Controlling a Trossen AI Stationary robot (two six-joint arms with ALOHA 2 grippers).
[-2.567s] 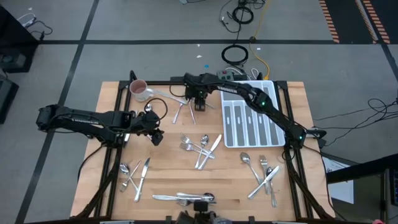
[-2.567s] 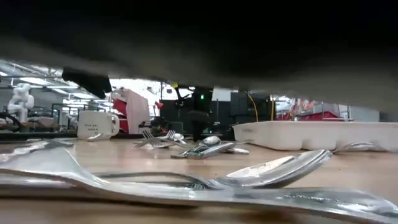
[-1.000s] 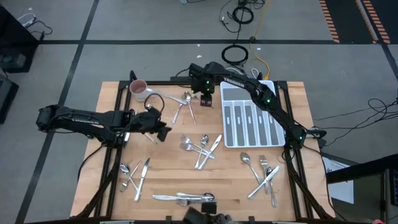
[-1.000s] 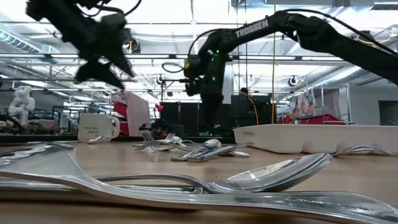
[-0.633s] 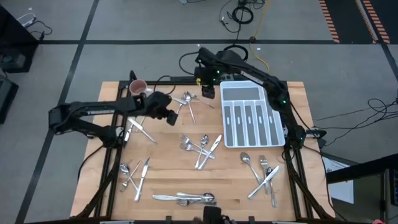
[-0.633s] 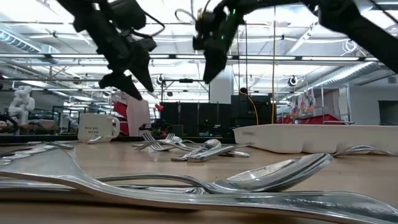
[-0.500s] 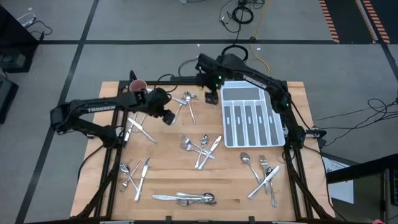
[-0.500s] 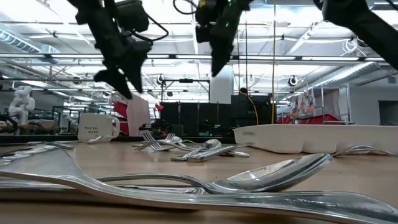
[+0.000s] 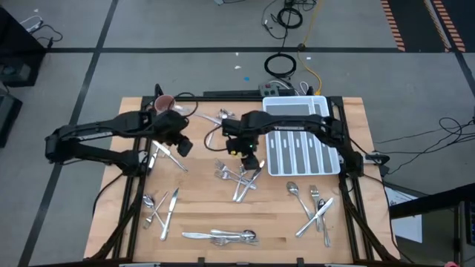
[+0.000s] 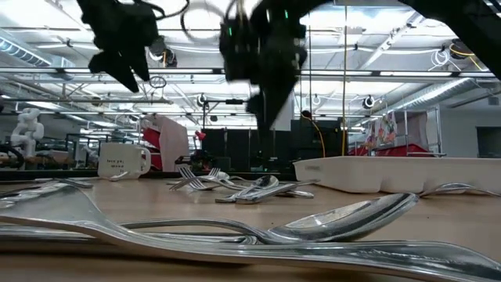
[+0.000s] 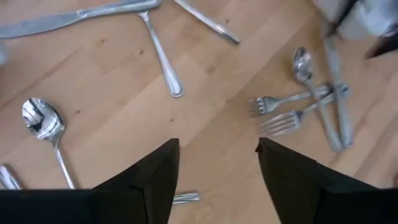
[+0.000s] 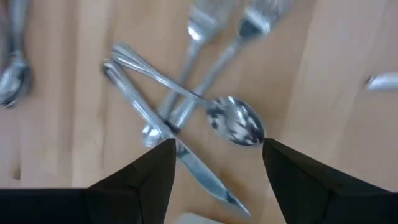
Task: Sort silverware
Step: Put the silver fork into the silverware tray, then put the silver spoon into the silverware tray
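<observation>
Slim, shiny silverware (image 9: pixel 239 176) lies scattered in small heaps over the pale wooden table (image 9: pixel 200 200), with bare wood between the heaps. The right gripper (image 9: pixel 247 157) hovers spread and empty above the middle heap, beside the white tray (image 9: pixel 300 148). The left gripper (image 9: pixel 180 146) hangs spread and empty near the mug (image 9: pixel 164 103).

My left arm: reaches in from the left side of the table, elbow bent, forearm running toward the far-left quarter. My left gripper (image 9: pixel 180 143): raised above the tabletop, pointing down, both dark fingers (image 11: pixel 152 180) spread apart with nothing between them. My right arm: comes from the right side, folded back across toward the table's middle. My right gripper (image 9: pixel 243 146): held high, aimed downward, fingers (image 12: pixel 149 180) parted wide, empty.
</observation>
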